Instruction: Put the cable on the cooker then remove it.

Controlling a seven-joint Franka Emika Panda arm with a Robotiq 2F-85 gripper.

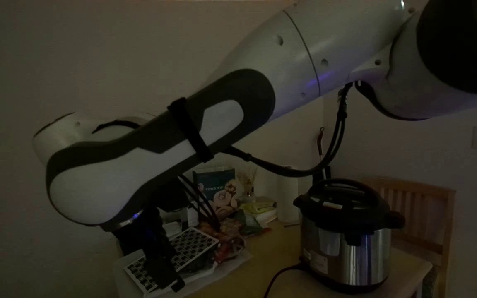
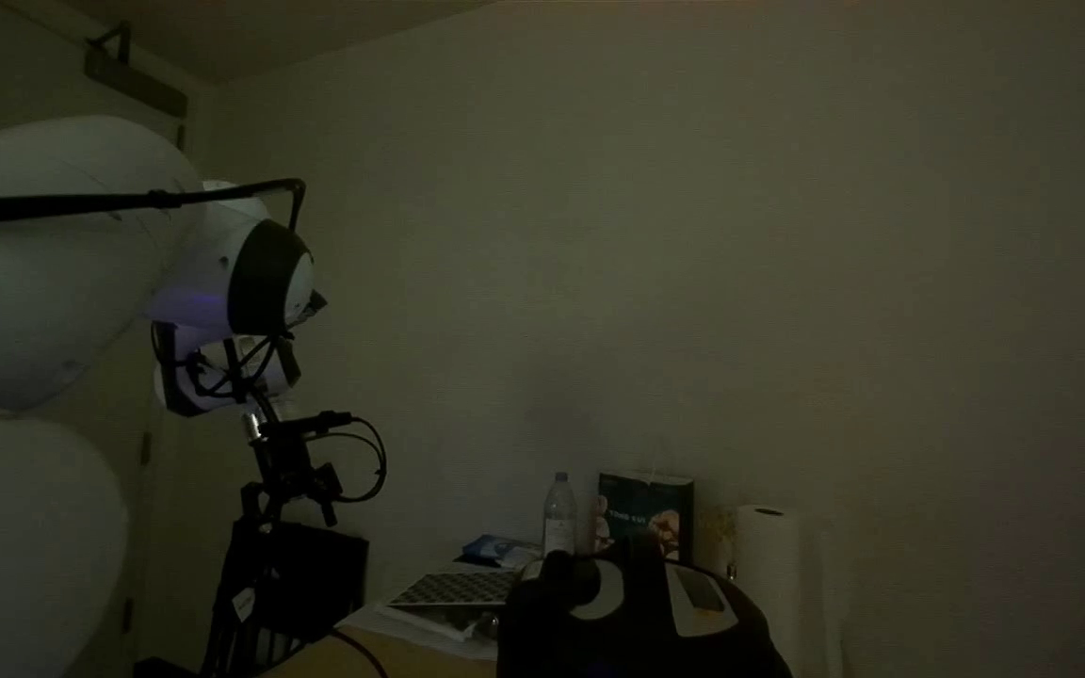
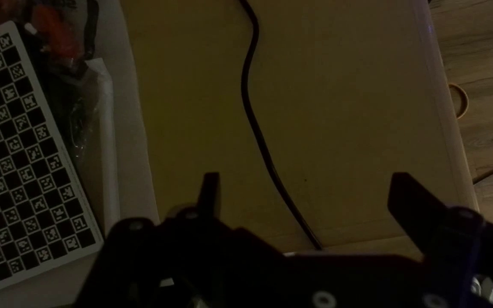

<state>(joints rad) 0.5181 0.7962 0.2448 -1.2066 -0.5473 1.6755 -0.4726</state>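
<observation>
With its fingers spread well apart, the claw was held above the level of the yellowish table; between those fingers, in the wrist view, the cable was seen lying in a loose curve, apart from both. The room was dimly lit, with pale walls. Past the table edge on one side of the claw, wood-patterned floor was shown. On the claw's opposite side, a checkered board was laid beside plastic-wrapped items; in an exterior view, part of that board was blocked from sight by the claw. Well apart from the claw, the cooker was set upright on the table. Farther off than the cooker, a paper-towel roll and a slatted chair were placed, both partly hidden by it.
</observation>
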